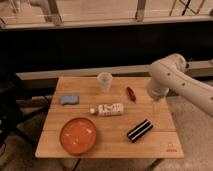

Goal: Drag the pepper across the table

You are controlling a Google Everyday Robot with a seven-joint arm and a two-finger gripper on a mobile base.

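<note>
The pepper point(131, 93) is a small slim dark-red object lying on the far right part of the light wooden table point(115, 147). My arm comes in from the right, and its gripper point(155, 103) hangs down over the table's right edge. The gripper is to the right of the pepper and slightly nearer than it, a short gap away, and apart from it. Nothing shows in the gripper.
A clear cup point(104, 81) stands at the far middle, left of the pepper. A white bottle point(107, 109) lies at the centre. A blue sponge point(69, 99) is at the left, an orange-red plate point(79, 135) at the front left, and a black striped bar point(139, 130) at the front right.
</note>
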